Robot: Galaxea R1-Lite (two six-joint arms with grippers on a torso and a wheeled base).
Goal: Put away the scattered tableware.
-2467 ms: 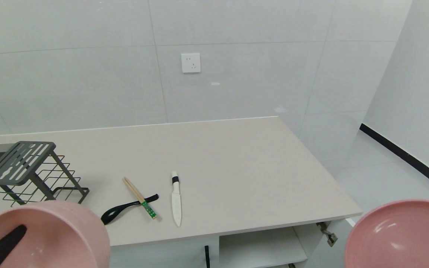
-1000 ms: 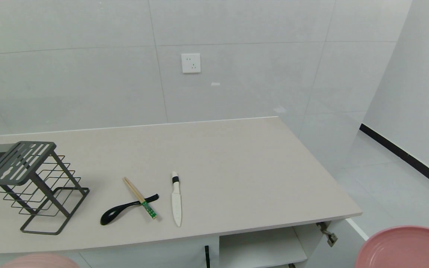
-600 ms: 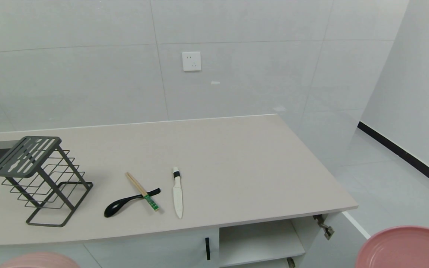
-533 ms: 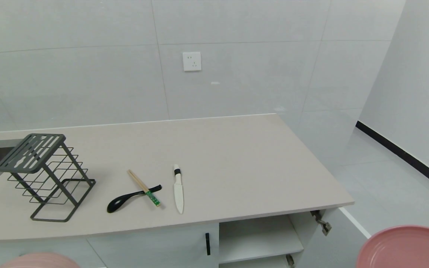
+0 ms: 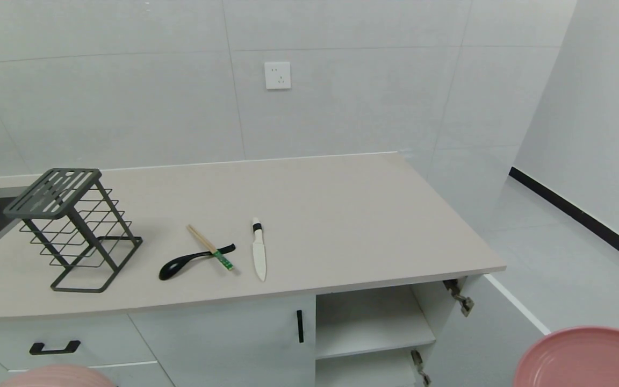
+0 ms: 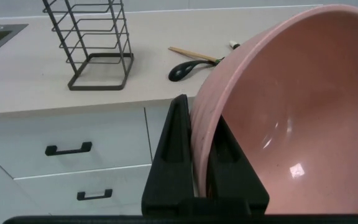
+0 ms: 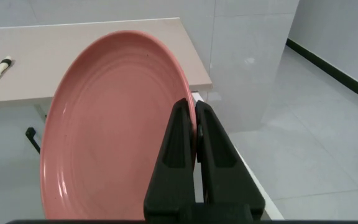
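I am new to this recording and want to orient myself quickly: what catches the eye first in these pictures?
The two pink dishes stand out: the left tool grips the rim of a pink bowl, the right tool the rim of a pink plate. On the counter, chopsticks lie across a black spoon, a white knife beside them, a wire rack to their left. Below, a cabinet is open.

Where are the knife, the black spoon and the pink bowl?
knife (image 5: 258, 252), head view, on the white blade.
black spoon (image 5: 196, 257), head view, on the handle.
pink bowl (image 6: 278, 118), left wrist view, on the inner wall.
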